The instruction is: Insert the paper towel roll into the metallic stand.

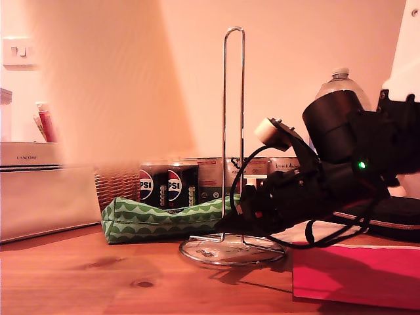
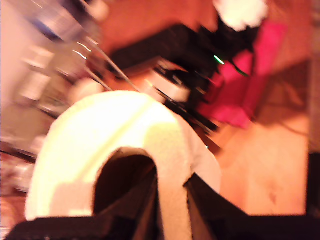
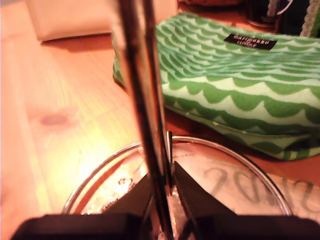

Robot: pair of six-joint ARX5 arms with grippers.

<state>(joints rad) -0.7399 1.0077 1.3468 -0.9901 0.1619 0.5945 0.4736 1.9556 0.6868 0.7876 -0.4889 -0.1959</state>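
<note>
— At my first gripper (image 2: 172, 210)?
— Clamped on the paper towel roll (image 2: 115, 145): one finger (image 2: 130, 200) inside the hollow core, the other outside, a strip of the white wall pinched between. Blurred, though.

— And in the exterior view?
— Only a broad pale smear for the roll (image 1: 111, 79), high at the exterior view's left, well apart from the metallic stand (image 1: 233, 131) and not threaded on it.

— My second gripper (image 3: 161, 190)?
— Closed low on the stand (image 3: 145, 100), pads pressed on either side of the twin upright wires, just above the ring base (image 3: 240, 155). Seen in the exterior view reaching in from that view's right (image 1: 230, 220).

— Around the stand?
— Green scalloped pouch (image 3: 240, 85) lying just beside the ring, behind it in the exterior view (image 1: 164, 220). Two cola cans (image 1: 167, 186) beyond that. Paper with grey writing (image 3: 235, 185) under the ring. Pink box (image 1: 354, 272) at the exterior view's lower right, under the arm. White carton (image 1: 39, 190) at that view's left, all on the wooden table (image 1: 79, 275).

— In the way?
— Second arm crowding the base; loop's top bare.
</note>
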